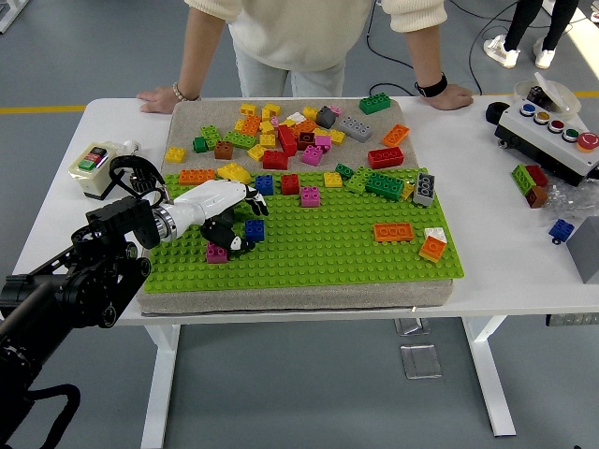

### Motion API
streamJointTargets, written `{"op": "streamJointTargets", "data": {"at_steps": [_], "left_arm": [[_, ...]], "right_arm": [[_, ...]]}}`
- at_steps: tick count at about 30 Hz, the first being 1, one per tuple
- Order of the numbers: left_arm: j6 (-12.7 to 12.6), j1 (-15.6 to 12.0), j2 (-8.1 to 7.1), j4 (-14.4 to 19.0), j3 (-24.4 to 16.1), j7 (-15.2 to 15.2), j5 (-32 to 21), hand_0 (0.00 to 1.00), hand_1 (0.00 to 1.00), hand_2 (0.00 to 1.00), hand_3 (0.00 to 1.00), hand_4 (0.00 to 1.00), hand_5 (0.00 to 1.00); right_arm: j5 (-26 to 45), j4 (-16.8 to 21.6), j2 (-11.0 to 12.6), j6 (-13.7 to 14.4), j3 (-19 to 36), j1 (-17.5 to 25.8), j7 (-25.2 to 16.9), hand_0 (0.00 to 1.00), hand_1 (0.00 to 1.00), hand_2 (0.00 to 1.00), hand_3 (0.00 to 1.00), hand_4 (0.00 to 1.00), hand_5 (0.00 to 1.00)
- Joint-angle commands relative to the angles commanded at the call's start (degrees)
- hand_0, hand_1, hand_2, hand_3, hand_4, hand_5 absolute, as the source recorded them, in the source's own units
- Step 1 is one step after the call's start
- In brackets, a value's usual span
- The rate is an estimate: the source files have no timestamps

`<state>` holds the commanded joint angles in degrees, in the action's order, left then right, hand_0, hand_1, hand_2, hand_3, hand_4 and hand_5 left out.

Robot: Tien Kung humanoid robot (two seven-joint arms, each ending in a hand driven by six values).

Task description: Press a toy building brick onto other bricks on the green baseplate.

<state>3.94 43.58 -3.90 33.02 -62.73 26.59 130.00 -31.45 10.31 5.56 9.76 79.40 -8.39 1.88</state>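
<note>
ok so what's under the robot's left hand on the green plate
Under the left hand lies the green baseplate, with a magenta brick and a blue brick beside its fingers. Anything beneath the palm is hidden.

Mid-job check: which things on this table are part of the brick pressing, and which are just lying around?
In play: left hand, blue brick beside it, magenta brick, green baseplate, loose brick pile.

Lying about: button box, small switch box, stray bricks at right.

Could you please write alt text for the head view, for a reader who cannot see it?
The left robot hand reaches over a green baseplate, fingers curled down beside a blue brick and a magenta brick. Loose bricks lie behind on a beige mat, and a person's hands rest on the table's far edge.
</note>
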Motion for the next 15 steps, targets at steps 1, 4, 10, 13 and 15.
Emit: {"op": "streamJointTargets", "data": {"at_steps": [1,4,10,13,15], "left_arm": [[-0.03,0.01,0.01,0.01,0.0,0.0,0.0,0.881,0.726,0.61,0.589,0.801,0.105],[-0.15,0.03,0.05,0.01,0.04,-0.01,0.0,0.872,0.711,0.581,0.548,0.741,0.06],[-0.35,0.04,0.15,-0.05,0.19,-0.05,0.0,0.859,0.665,0.57,0.533,0.679,0.018],[-0.43,0.07,0.15,-0.11,0.26,-0.04,0.0,0.859,0.665,0.57,0.533,0.679,0.018],[-0.46,0.09,0.14,-0.15,0.28,-0.03,0.0,0.846,0.647,0.564,0.528,0.666,0.01]], "right_arm": [[0.01,0.0,0.0,0.0,0.0,0.02,0.01,0.731,0.66,0.706,0.588,0.917,0.5],[0.02,0.0,-0.02,0.01,0.03,0.07,0.02,0.732,0.66,0.706,0.587,0.916,0.498],[0.08,0.0,-0.02,0.07,0.01,0.08,0.0,0.731,0.661,0.706,0.588,0.916,0.498],[0.1,0.0,-0.04,0.08,0.01,0.08,-0.02,0.731,0.661,0.706,0.588,0.916,0.498],[0.14,0.0,-0.05,0.08,-0.01,0.07,-0.04,0.732,0.66,0.705,0.588,0.916,0.498]]}}
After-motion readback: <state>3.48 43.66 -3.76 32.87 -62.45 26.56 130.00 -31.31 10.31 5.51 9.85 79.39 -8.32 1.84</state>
